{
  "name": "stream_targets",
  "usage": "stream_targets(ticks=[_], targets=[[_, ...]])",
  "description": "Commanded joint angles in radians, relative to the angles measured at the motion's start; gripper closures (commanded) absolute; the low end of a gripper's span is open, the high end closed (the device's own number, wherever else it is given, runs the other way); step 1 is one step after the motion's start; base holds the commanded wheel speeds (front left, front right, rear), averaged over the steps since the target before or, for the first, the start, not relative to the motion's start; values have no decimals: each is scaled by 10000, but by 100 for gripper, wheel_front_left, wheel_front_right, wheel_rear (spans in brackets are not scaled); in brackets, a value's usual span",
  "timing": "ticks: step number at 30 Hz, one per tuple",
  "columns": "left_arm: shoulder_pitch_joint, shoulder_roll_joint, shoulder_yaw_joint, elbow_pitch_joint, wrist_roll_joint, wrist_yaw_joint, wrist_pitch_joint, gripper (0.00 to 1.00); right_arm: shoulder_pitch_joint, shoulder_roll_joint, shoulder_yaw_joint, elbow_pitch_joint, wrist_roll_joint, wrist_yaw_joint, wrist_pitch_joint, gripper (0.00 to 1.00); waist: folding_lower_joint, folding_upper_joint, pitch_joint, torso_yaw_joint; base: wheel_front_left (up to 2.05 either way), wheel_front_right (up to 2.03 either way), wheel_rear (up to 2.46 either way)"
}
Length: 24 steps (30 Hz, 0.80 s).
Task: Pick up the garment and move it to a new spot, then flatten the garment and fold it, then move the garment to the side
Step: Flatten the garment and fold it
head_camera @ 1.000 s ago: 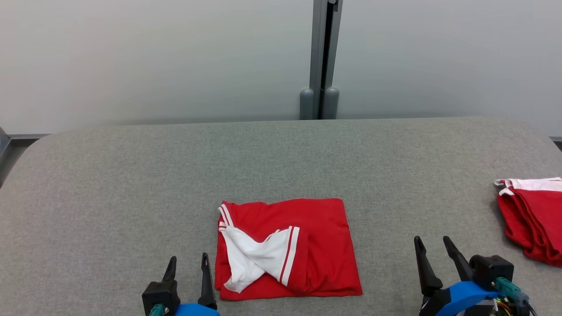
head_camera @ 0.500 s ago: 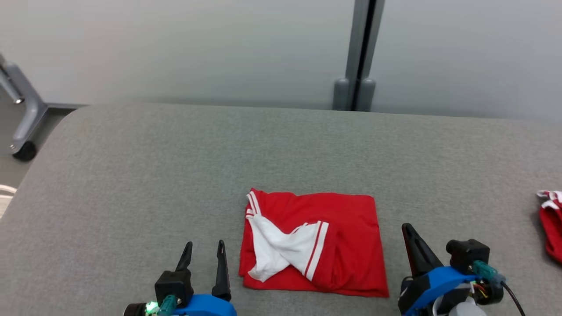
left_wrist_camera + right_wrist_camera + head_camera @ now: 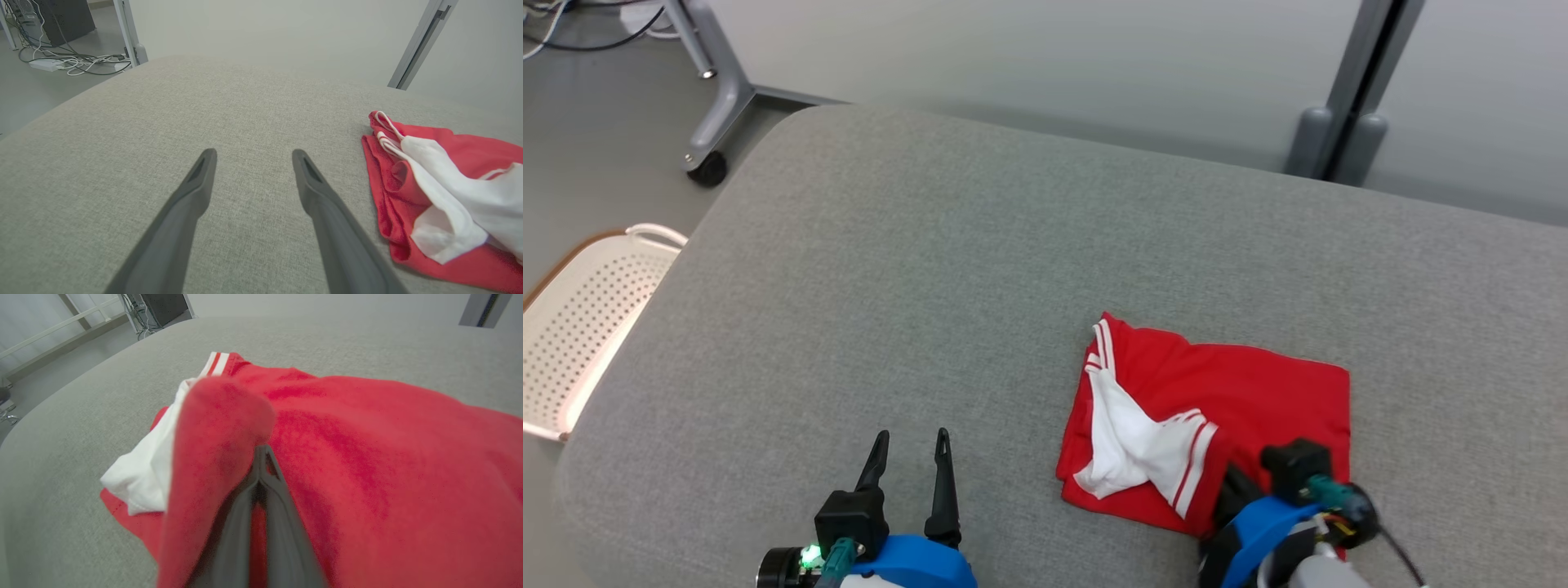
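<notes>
Red-and-white shirt (image 3: 1258, 392) lies folded on the table (image 3: 931, 286), right tool (image 3: 261, 457) clamped on its near edge, left tool (image 3: 912, 435) spread idle; tidying a loose flap and the sideways move apparently remain.

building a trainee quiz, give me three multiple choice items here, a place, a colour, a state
1. From the left hand, the folded red and white fabric garment lies A right B left C underneath
2. The perforated plastic basket beside the grey padded table is A white B blue C black
3. The right hand is A wide open B shut on the garment C shut on the basket
1 A, it sits rightward; 2 A, its wall is white; 3 B, fingers meet in a red fold
</notes>
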Motion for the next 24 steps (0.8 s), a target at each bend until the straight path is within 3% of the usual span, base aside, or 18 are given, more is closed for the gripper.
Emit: stream_targets(ticks=[1, 8, 12, 20, 24], targets=[[-132, -6, -31, -95, -55, 38, -3, 0, -135, -33, 639, 31, 38, 1, -32, 100, -1, -2, 207, 241, 0, 0, 0], [-316, -4, -405, -270, -247, 108, -3, 0, -419, -120, 3257, 571, 636, 3, -31, 100, -1, -2, 313, 462, 0, 0, 0], [-434, -4, -472, -342, -247, 139, -3, 0, -810, -335, 4068, 562, 1244, 1, -29, 100, -1, -2, 323, 422, 0, 0, 0], [-228, -4, -210, -350, -71, 108, -3, 0, -725, -691, 2992, -467, 1646, 1, -32, 100, -1, -2, 53, -178, 0, 0, 0], [-116, -3, -32, -324, 44, 67, -3, 0, -136, -710, 1267, -1015, 1221, 1, -32, 100, -1, -2, -249, -740, 0, 0, 0]])
